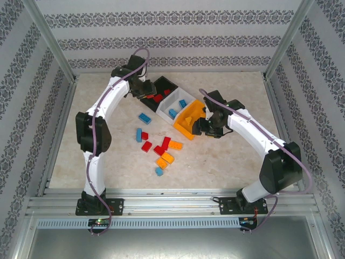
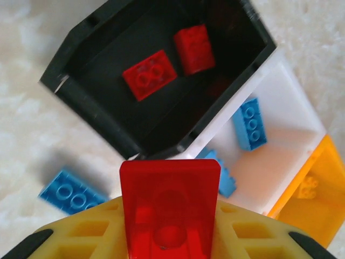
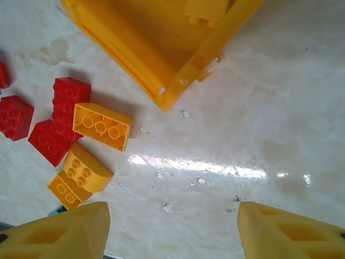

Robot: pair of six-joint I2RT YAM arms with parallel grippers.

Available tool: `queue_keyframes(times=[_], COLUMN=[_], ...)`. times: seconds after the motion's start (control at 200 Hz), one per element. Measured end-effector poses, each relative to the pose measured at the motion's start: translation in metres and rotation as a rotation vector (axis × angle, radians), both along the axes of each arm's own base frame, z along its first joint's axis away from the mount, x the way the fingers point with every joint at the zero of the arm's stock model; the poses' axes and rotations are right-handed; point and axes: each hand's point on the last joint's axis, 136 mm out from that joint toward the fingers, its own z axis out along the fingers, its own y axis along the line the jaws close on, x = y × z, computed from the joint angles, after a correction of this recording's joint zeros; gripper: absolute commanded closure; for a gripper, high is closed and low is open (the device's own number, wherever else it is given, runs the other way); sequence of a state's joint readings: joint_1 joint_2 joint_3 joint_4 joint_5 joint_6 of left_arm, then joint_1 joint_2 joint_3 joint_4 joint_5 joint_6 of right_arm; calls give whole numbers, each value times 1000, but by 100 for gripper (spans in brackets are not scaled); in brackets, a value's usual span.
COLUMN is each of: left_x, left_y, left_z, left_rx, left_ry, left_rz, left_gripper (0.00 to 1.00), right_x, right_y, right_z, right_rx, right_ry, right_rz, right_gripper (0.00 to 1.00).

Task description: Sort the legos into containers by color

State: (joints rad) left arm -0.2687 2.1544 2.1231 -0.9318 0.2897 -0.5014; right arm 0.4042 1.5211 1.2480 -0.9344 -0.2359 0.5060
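Note:
My left gripper [image 1: 141, 89] is shut on a red lego [image 2: 170, 208], held just over the near rim of the black container [image 2: 81, 97]. Two red legos [image 2: 149, 74] lie inside that container. The white container [image 2: 280, 167] beside it holds blue legos [image 2: 249, 123]. The orange container [image 3: 145, 38] has an orange brick in it. My right gripper [image 3: 172, 226] hovers open over bare table just in front of the orange container, nothing between its fingers [image 3: 64, 234]. Loose orange legos [image 3: 102, 127] and red legos [image 3: 67, 102] lie to its left.
The three containers [image 1: 175, 102] form a diagonal row at the table's middle back. A pile of loose red, orange and blue bricks [image 1: 161, 148] lies in front of them. A lone blue brick [image 1: 144, 118] lies left of the white bin. Patterned walls enclose the table.

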Motion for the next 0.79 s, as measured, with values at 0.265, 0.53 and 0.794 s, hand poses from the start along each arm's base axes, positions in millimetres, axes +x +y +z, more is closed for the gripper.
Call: queue_keyframes(times=[0.265,0.53,0.794], left_x=[42,55,61], left_y=[-17,-20,-17], left_z=[-36,-64,-68], left_rx=[-22,-46,-88], left_ry=[13,49,65], left_rz=[-14,-15,1], left_gripper=[65,64,47], right_x=[1,0,-2], right_y=[-3,-4,-3], right_z=[5,3,0], right_rx=[2,4,0], right_ry=[-15,-1,11], right_rz=[-49,-77,-104], right_gripper=[35,35,34])
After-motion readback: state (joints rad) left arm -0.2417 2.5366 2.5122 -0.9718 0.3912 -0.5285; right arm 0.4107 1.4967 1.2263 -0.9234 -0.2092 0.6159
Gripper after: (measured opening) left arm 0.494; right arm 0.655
